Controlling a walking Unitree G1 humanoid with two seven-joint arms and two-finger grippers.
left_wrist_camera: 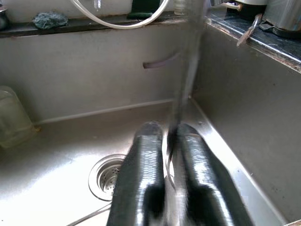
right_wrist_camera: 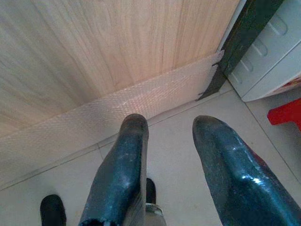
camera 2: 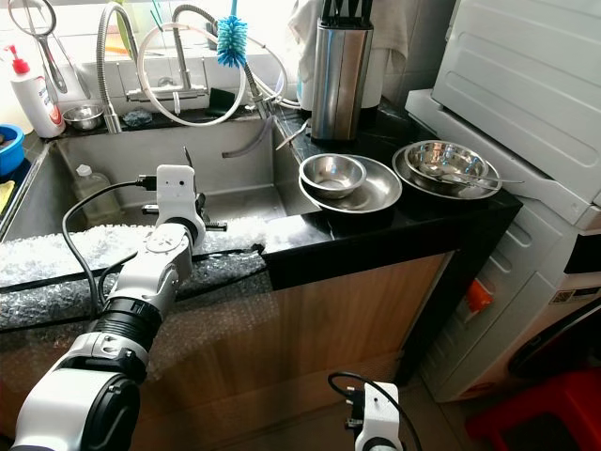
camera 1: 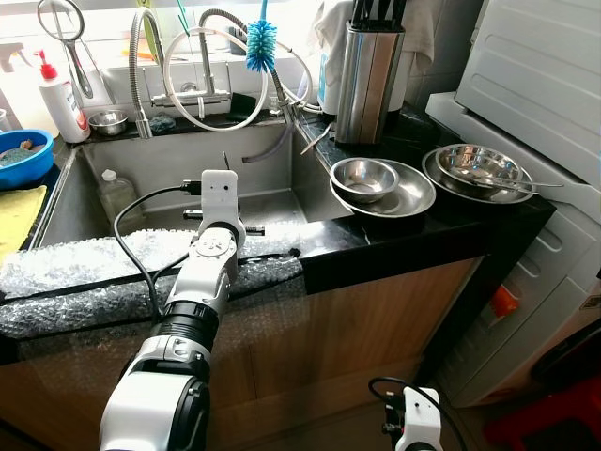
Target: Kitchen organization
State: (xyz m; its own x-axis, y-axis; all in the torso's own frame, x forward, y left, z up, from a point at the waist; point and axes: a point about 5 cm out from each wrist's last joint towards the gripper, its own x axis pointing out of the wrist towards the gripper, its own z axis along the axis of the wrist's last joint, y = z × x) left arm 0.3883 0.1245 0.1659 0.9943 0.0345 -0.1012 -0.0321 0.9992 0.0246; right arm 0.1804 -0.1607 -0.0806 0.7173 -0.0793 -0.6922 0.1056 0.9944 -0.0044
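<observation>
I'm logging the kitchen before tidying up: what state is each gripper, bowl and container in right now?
left gripper: shut on thin rod, over the sink
right gripper: open, hanging low near the floor
small bowl: upright, empty, nested in wide dish
right bowl: upright, spoon resting in it
knife block: upright, handles sticking out
sink: no standing water
</observation>
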